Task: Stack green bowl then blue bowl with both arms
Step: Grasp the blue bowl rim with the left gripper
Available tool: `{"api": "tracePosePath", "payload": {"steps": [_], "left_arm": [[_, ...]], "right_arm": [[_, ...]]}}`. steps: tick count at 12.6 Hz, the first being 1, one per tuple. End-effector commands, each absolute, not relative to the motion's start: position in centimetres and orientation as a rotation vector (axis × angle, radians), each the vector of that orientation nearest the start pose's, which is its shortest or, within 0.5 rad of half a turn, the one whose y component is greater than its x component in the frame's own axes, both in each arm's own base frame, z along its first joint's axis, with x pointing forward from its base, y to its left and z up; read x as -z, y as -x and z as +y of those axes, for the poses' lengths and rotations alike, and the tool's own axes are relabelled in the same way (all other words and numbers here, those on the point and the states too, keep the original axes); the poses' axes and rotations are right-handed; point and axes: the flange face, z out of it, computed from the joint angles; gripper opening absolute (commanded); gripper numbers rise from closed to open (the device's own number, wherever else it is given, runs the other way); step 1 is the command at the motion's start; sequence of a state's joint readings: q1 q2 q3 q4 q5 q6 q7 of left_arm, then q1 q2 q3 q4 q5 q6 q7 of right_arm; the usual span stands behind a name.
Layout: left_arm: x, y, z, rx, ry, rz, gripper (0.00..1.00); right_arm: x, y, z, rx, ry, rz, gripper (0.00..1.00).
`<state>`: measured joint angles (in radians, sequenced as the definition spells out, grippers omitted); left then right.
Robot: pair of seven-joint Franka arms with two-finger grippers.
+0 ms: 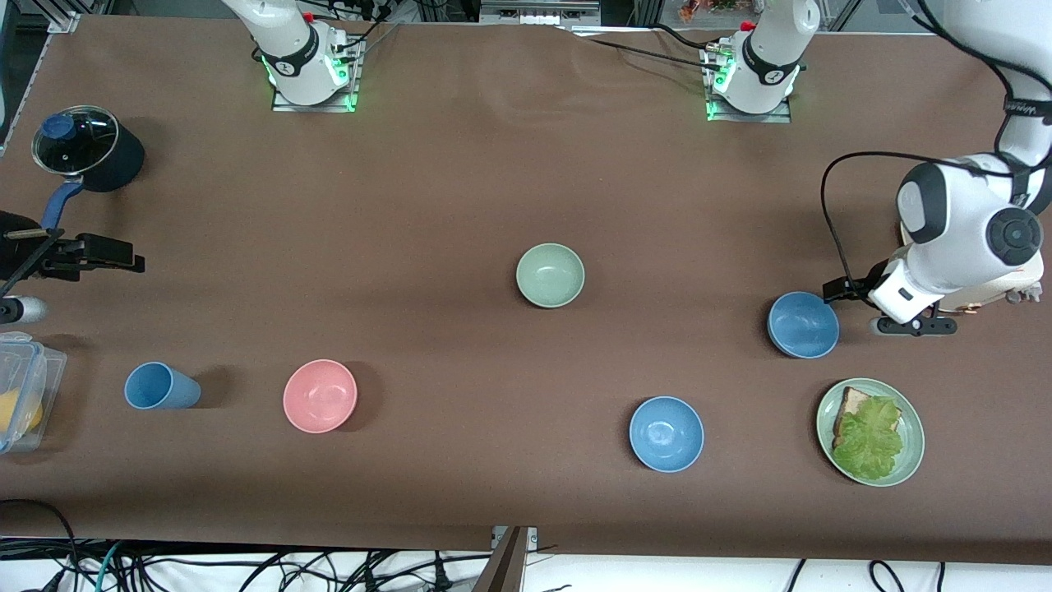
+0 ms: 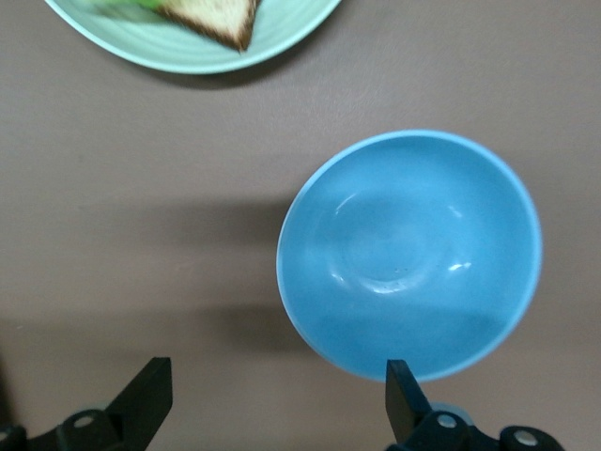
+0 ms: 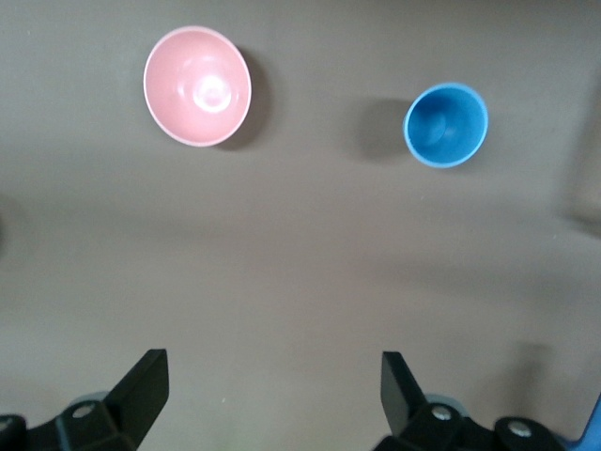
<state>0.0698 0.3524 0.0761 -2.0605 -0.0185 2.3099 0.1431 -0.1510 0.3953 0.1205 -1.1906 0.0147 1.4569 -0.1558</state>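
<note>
The pale green bowl point(image 1: 550, 275) stands upright mid-table. The sky-blue bowl point(image 1: 666, 433) sits nearer the front camera, toward the left arm's end. My left gripper point(image 1: 875, 311) point(image 2: 280, 395) hovers open with nothing in it, beside a deeper-blue, glossier bowl point(image 1: 803, 325) point(image 2: 409, 254). That bowl's rim lies by one fingertip point(image 2: 402, 395). At the right arm's end of the table my right gripper point(image 1: 90, 253) point(image 3: 272, 390) hangs open over bare cloth and holds nothing.
A pink bowl point(image 1: 320, 395) point(image 3: 197, 86) and a blue cup point(image 1: 160, 386) point(image 3: 446, 125) stand toward the right arm's end. A green plate point(image 1: 908, 460) point(image 2: 188, 47) holds bread and lettuce. A black lidded pot point(image 1: 86, 148) and a clear container point(image 1: 25, 395) sit at the right arm's end.
</note>
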Motion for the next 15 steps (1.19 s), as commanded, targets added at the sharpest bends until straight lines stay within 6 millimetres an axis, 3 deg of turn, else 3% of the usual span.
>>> {"api": "tracePosePath", "payload": {"steps": [1,5,7,8,11,12,13,15], "left_arm": [[-24.3,-58.3,8.4,-0.122,3.143,-0.002,1.00],[-21.1,-58.1,8.6,-0.154,3.136,0.013,0.97],[-20.1,-58.0,8.6,-0.175,3.136,0.010,0.74],[-19.8,-57.9,8.6,-0.185,3.136,0.012,0.54],[-19.8,-58.0,8.3,-0.185,3.136,0.019,0.05],[-19.7,-58.0,8.3,-0.185,3.136,0.019,0.00],[-19.8,-58.1,8.2,-0.183,3.135,0.024,0.00],[-20.0,-58.2,7.9,-0.178,3.133,0.033,0.00]], "right_arm": [[-58.6,-63.6,-5.6,-0.022,3.116,-0.144,1.00],[-59.0,-61.4,-5.5,-0.014,3.129,-0.162,1.00],[-58.5,-61.0,-6.0,-0.049,3.163,-0.161,1.00],[-58.4,-60.4,-6.0,-0.059,3.165,-0.159,1.00],[-57.6,-59.5,-5.6,-0.100,3.169,-0.171,1.00],[-57.3,-59.1,-4.9,-0.121,3.168,-0.174,1.00],[-57.3,-58.7,-2.7,-0.150,3.169,-0.227,1.00],[-57.2,-58.5,-1.8,-0.178,3.188,-0.175,1.00]]}}
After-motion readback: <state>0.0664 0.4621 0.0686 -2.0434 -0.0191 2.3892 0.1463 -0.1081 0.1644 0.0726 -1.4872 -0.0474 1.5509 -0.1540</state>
